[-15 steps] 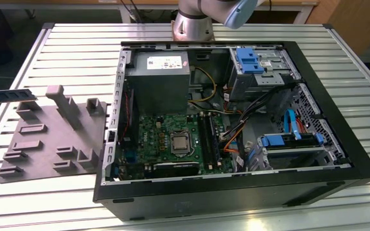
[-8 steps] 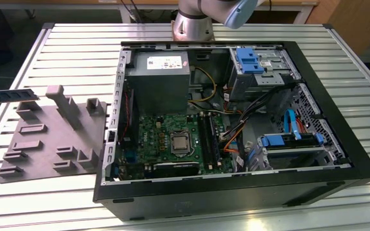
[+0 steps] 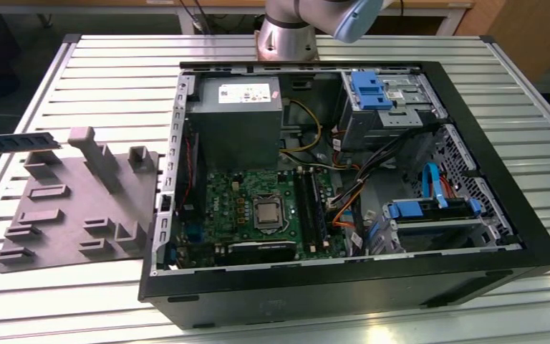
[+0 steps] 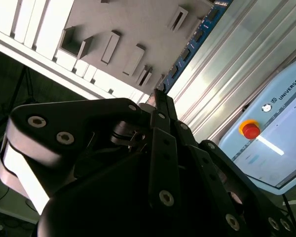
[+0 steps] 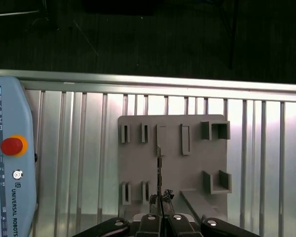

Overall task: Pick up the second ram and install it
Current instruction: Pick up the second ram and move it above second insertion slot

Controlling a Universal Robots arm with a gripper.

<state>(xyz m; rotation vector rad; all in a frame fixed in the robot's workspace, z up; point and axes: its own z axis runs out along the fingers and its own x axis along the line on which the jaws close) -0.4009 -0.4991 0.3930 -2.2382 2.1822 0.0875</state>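
Clamped on one end of the slim blue second ram (image 5: pixel 159 165), which juts ahead of it above the grey moulded tray (image 5: pixel 138 170), the black end effector (image 5: pixel 160 201) likely needs a firm, untwisted hold.

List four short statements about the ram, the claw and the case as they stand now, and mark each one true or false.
1. The computer case lies open on the slatted table. True.
2. The claw grips the second ram. True.
3. The second ram is already seated inside the computer case. False: the claw holds it outside the case, near the grey holder tray.
4. The grey holder tray lies at the exterior view's right of the computer case. False: it lies at the left.
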